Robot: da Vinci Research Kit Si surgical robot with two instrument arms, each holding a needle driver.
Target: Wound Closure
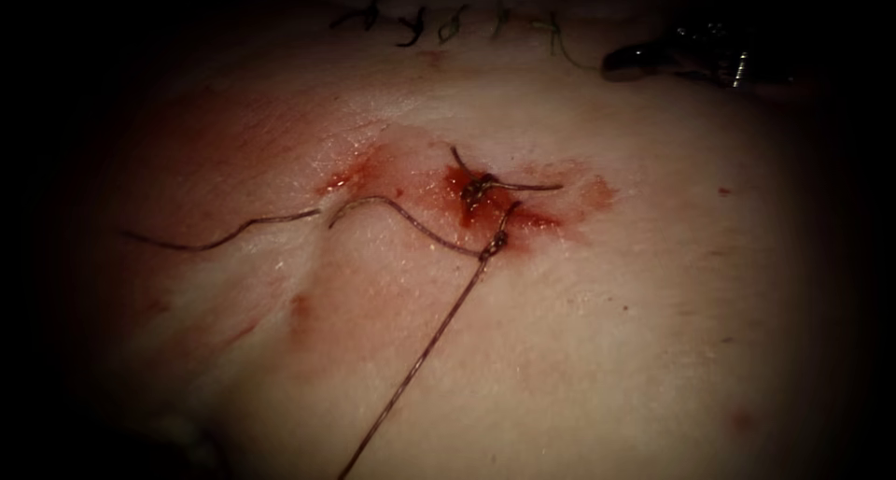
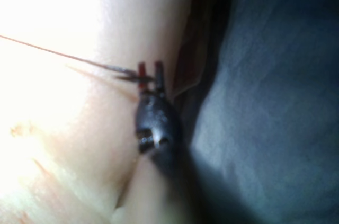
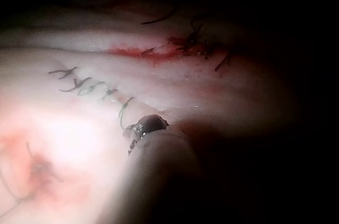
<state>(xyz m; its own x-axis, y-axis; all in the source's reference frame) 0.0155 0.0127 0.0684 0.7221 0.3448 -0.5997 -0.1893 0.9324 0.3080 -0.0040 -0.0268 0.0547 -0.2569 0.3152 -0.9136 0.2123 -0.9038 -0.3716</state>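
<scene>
Pale tissue (image 1: 607, 349) w/ red fluid round the cut (image 1: 485, 200). My left tool (image 2: 149, 75) grips the needle, its thread (image 1: 420, 359) taut to the knot. Right tool (image 1: 653, 60) sits far back; can't tell its grip. Needle seen.

Your long thread (image 1: 425, 349) leaves the endoscope view at the bottom edge, so its far end is cut off there, and the loose strand (image 1: 219, 237) on the left ends where you can still see its tip. Your right tool (image 1: 653, 60) lies in shadow near the top edge, too dim to tell how its jaws stand. In the left wrist view, the left tool (image 2: 150, 71) is blurred, but its tips seem to grip the needle.
</scene>
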